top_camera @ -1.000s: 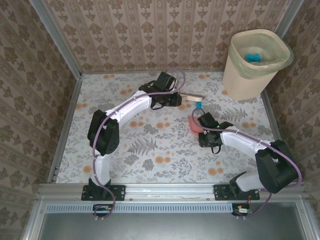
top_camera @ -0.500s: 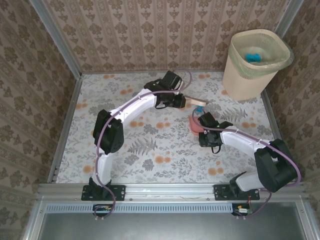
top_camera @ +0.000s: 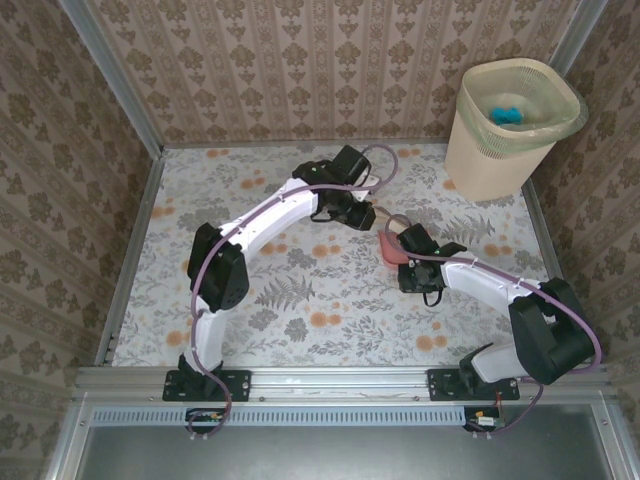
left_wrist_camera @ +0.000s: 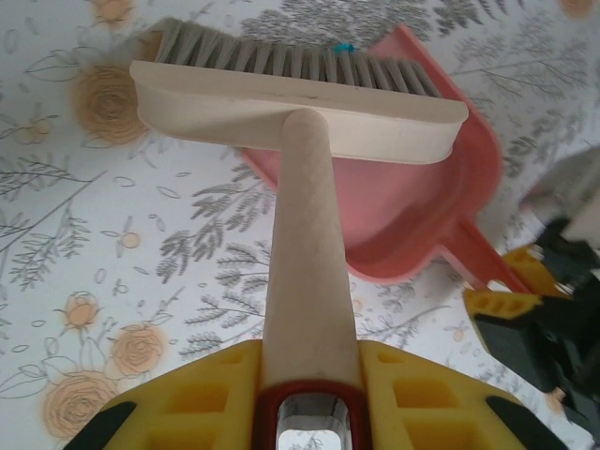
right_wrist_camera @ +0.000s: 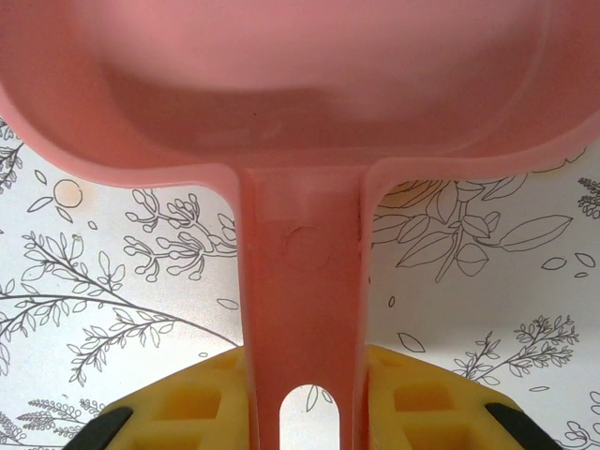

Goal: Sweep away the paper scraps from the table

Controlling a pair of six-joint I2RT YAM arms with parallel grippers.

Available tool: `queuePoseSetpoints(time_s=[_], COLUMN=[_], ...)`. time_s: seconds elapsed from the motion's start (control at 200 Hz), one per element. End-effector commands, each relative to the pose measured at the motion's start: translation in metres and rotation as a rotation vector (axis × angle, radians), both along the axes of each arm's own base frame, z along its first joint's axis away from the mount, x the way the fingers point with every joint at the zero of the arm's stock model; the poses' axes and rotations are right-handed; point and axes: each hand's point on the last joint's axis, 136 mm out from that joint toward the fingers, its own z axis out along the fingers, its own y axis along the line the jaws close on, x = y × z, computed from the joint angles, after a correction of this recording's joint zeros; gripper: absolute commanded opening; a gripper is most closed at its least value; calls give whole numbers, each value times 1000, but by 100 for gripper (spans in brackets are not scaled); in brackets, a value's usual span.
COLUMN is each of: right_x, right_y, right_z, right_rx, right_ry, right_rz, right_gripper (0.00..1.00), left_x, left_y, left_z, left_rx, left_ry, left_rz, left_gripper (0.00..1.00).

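**1 teal scrap at the dustpan's lip**

On the left, the left gripper (left_wrist_camera: 309, 370) is clamped tight round the cream handle of the brush (left_wrist_camera: 298, 117). Over the last second that arm has nudged the brush a short way, from clear of the pan to right over its mouth. The bristles now sit across the open front edge of the pink dustpan (left_wrist_camera: 412, 211). 1 of the paper scraps (left_wrist_camera: 343, 47), a teal speck, peeks out just beyond the bristle tips; whether it lies inside the pan or at its lip I cannot tell. The dustpan has not shifted.

To the right, the right gripper (right_wrist_camera: 305, 398) is closed on the pan's handle, with the pan low over the table. Far right, the bin (top_camera: 512, 150) already holds teal wads (top_camera: 505, 113). By my reading the sweep is nearly finished — tipping the pan into the bin looks due next.
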Motion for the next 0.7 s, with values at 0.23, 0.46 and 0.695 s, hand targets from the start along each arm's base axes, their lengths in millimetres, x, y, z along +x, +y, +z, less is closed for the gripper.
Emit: queuePoseSetpoints(time_s=[0.23, 0.46, 0.695], right_x=[-3, -3, -4], right_y=[-6, -6, -6], right_z=[-4, -4, -5], right_rx=[-11, -11, -7], right_ry=[18, 22, 26], right_rz=[-20, -21, -22], right_gripper=[0, 0, 0], left_x=[7, 23, 8], left_y=[5, 0, -17], left_z=[46, 43, 21], left_rx=[-114, -145, -67], left_ry=[-112, -160, -117], left_rz=[41, 119, -15], left_gripper=[0, 0, 0])
